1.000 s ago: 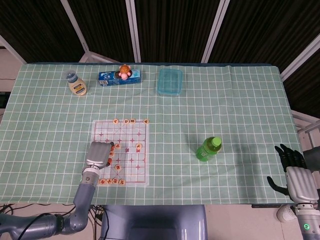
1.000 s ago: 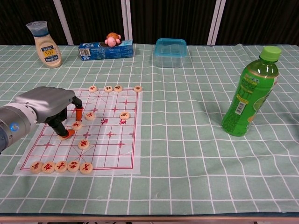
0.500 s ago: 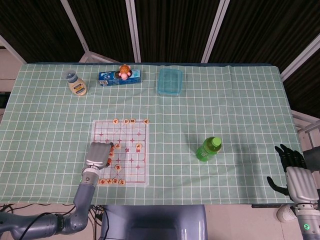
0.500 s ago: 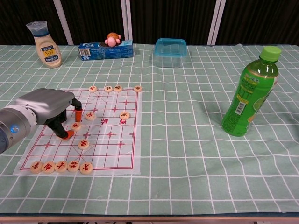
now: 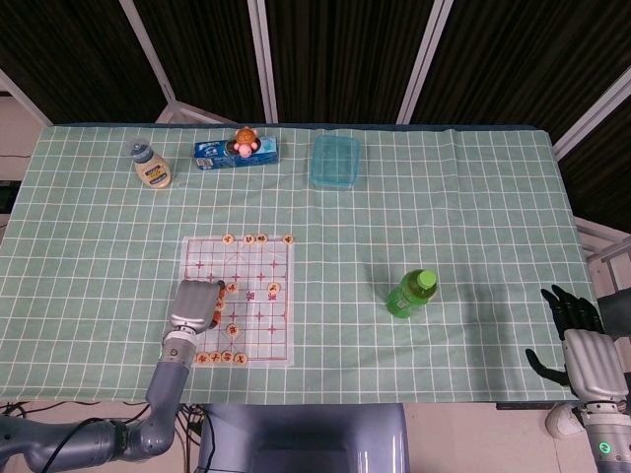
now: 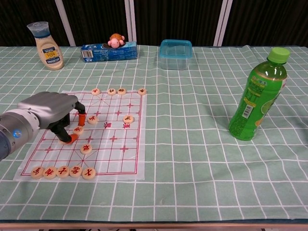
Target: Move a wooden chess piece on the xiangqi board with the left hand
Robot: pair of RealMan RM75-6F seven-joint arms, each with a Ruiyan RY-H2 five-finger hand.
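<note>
Wooden chess piece sits between left hand fingertips; grip unclear, right hand fully visible in head view.

Tablecloth green, white grid; xiangqi board white, red lines; bottle green; container blue.

— Where does the head view sit?

— High above the near edge, looking steeply down and well back; the whole table shows, with the xiangqi board toward 7 o'clock and the right hand off the cloth at 4 o'clock.

— And the chest view?

— Low and close, facing 12 o'clock across the cloth; the green bottle looms at 3 o'clock.

— What do they share?

— The board, the bottle, the left hand and the far row.
</note>
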